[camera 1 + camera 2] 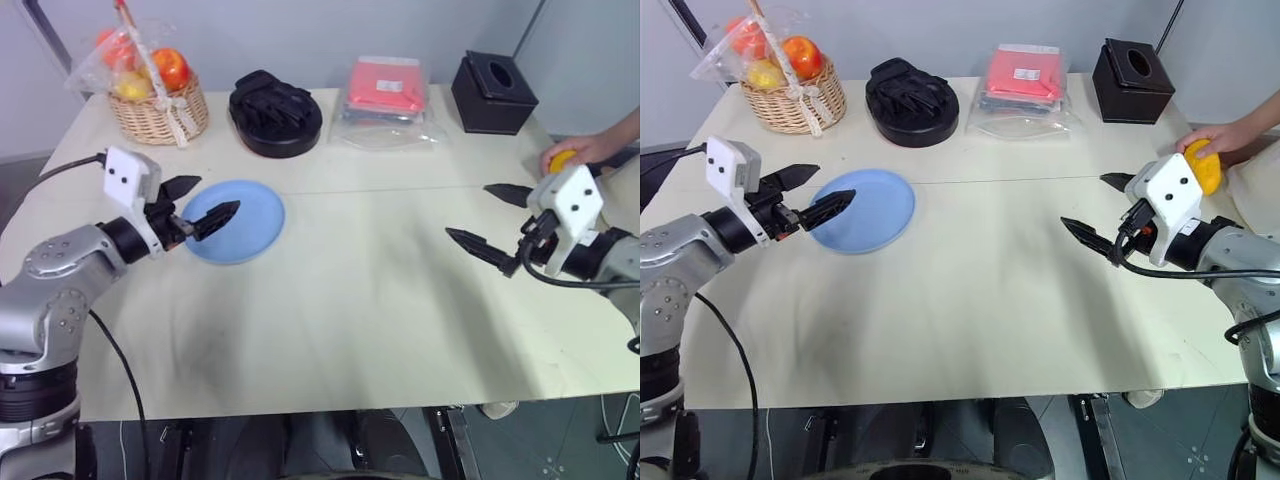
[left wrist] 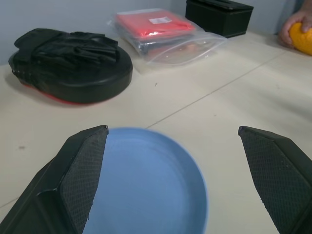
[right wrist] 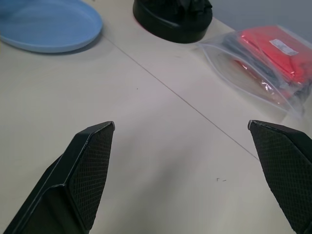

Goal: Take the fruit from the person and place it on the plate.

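Note:
The yellow-orange fruit (image 1: 563,158) is held at the table's far right edge in the person's hand (image 1: 592,147), which covers part of it. My right gripper (image 1: 466,210) hovers open and empty just left of that hand, a short gap away, pointing toward the table's middle. The light-blue plate (image 1: 250,225) lies flat on the left half of the table. My left gripper (image 1: 220,194) is open and empty over the plate's near-left rim, its lower finger above the plate. The left wrist view shows the plate (image 2: 146,190) below the fingers and the fruit (image 2: 302,36) far off.
Along the back edge stand a wicker basket (image 1: 160,110) of bagged round fruits, a round black dish (image 1: 275,115) of dark objects, a red item in a clear bag (image 1: 385,100) and a black tissue box (image 1: 492,92). A seam line crosses the tabletop.

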